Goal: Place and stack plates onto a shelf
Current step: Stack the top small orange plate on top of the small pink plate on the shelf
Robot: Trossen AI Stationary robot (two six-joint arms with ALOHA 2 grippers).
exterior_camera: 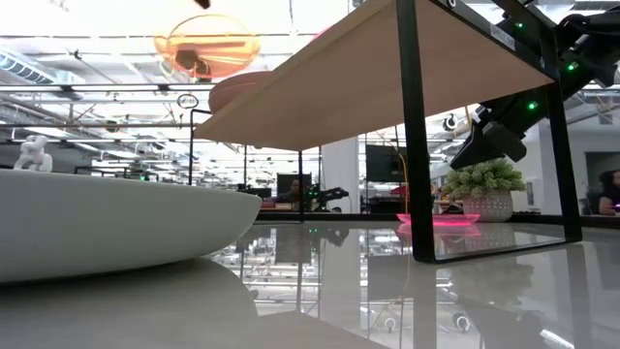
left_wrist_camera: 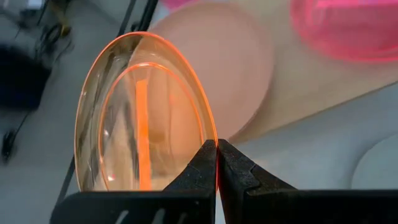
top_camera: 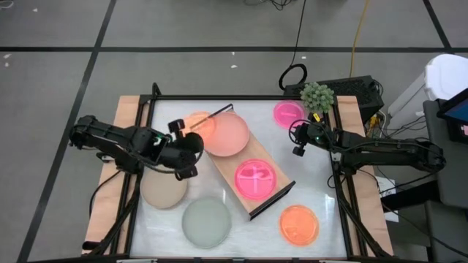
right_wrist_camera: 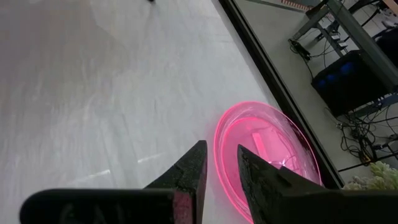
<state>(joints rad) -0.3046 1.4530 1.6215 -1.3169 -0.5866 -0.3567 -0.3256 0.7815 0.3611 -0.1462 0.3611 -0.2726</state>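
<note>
My left gripper (top_camera: 193,137) is shut on a translucent orange divided plate (top_camera: 199,124), held in the air beside the far end of the light-wood shelf (top_camera: 272,204); the low view shows the orange plate (exterior_camera: 206,44) above board height. A dusty-pink plate (top_camera: 228,134) and a hot-pink divided plate (top_camera: 255,179) lie flat on the shelf. My right gripper (right_wrist_camera: 221,149) is open by a narrow gap, over the rim of another hot-pink plate (right_wrist_camera: 267,149) that lies at the table's far right; I see no touch. My left gripper pinches the orange plate's rim (left_wrist_camera: 214,134) between its two fingers (left_wrist_camera: 239,165). The plate is lifted clear of the table and the shelf. In the left wrist view it stands out ahead of the fingertips, its hollow face with the divider ridge in view.
A beige plate (top_camera: 164,188), a pale grey-green plate (top_camera: 207,221) and a second orange plate (top_camera: 299,224) lie on the white tabletop near its front edge. A small potted plant (top_camera: 318,95) stands at the far right corner. The shelf's black legs (exterior_camera: 412,145) stand mid-table.
</note>
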